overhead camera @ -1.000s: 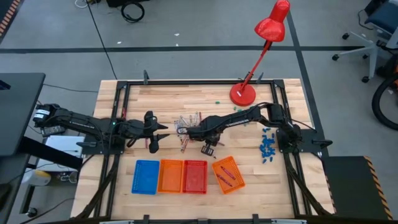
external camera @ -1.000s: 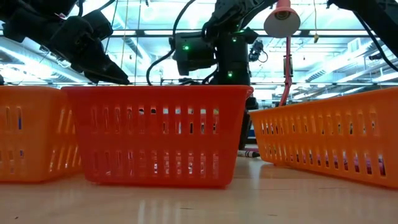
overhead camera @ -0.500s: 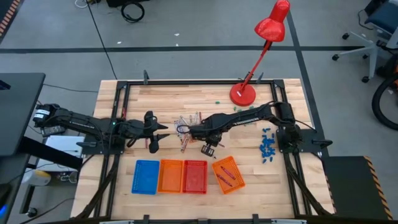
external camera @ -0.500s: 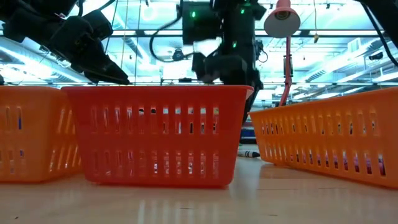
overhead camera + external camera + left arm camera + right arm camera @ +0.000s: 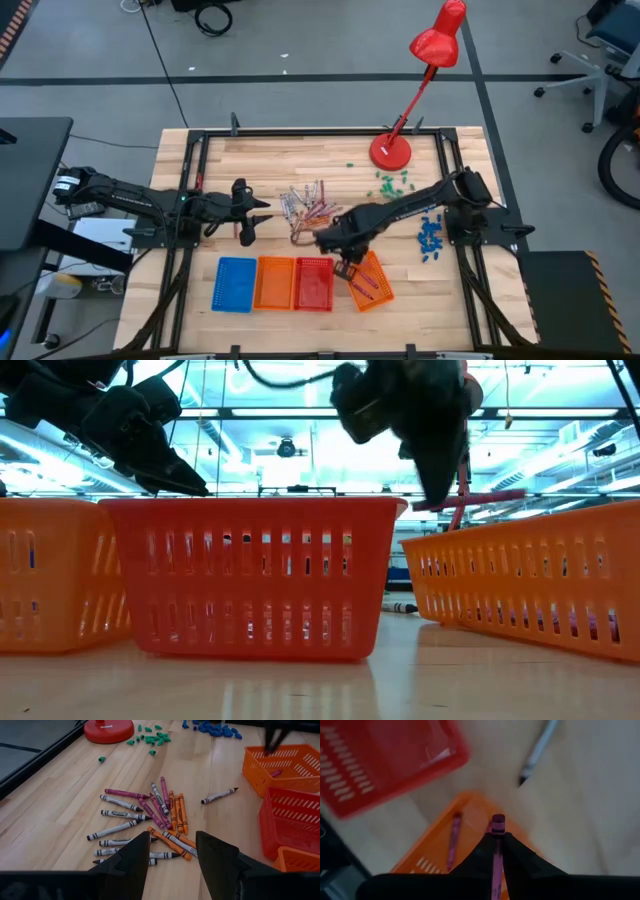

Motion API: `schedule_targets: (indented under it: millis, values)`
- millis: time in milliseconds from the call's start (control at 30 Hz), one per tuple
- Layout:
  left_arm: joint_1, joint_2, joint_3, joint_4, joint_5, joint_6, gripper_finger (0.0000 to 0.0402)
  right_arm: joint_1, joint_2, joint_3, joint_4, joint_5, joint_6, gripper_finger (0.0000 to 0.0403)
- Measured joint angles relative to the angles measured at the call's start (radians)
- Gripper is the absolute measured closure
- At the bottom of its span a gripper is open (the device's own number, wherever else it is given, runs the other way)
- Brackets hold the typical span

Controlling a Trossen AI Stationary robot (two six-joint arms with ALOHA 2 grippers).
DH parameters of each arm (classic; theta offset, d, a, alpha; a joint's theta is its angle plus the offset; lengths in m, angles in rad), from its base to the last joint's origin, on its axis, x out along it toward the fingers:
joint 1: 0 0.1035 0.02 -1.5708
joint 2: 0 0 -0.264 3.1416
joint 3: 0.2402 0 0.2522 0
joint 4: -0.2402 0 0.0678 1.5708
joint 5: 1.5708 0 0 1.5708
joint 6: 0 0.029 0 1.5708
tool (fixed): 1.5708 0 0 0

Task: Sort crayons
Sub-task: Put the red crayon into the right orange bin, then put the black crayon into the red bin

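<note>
right wrist view: purple crayon (image 5: 497, 851) pinched in right tool (image 5: 496, 845).

Right arm stretched across, left arm parked.
The right gripper (image 5: 496, 851) hangs low, fingers pinched tight together, arm reaching long from the right edge toward the table's middle. The left gripper (image 5: 172, 851) sits over the left side, fingers partly open.
</note>
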Motion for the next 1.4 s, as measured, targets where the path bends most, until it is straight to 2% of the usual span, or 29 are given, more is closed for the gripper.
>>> schedule_targets:
  millis: [267, 500, 600, 733, 900, 1100, 1233, 1400]
  values:
    - [0.000, 0.000, 0.000, 0.000, 0.000, -0.010, 0.0228, 0.099, 0.001, -0.032, -0.006, -0.006, 0.117, 0.0353]
    - [0.000, 0.000, 0.000, 0.000, 0.000, -0.022, 0.0228, 0.116, 0.002, -0.049, -0.009, -0.035, 0.154, 0.0318]
    - [0.000, 0.000, 0.000, 0.000, 0.000, -0.027, 0.0228, 0.100, 0.002, -0.017, -0.048, -0.001, 0.138, 0.0311]
    - [0.000, 0.000, 0.000, 0.000, 0.000, -0.028, 0.0228, 0.066, 0.001, 0.033, -0.091, 0.147, 0.111, 0.0312]
    - [0.000, 0.000, 0.000, 0.000, 0.000, -0.028, 0.0228, 0.000, 0.002, 0.034, -0.041, 0.206, 0.069, 0.0312]
    - [0.000, 0.000, 0.000, 0.000, 0.000, -0.028, 0.0228, -0.072, 0.052, 0.015, 0.079, 0.206, -0.013, 0.0312]
    - [0.000, 0.000, 0.000, 0.007, 0.000, -0.027, 0.0228, -0.102, 0.125, 0.017, 0.132, 0.147, -0.075, 0.0312]
    - [0.000, 0.000, 0.000, 0.005, 0.000, -0.025, 0.0228, -0.123, 0.185, 0.035, 0.133, 0.131, -0.098, 0.0312]
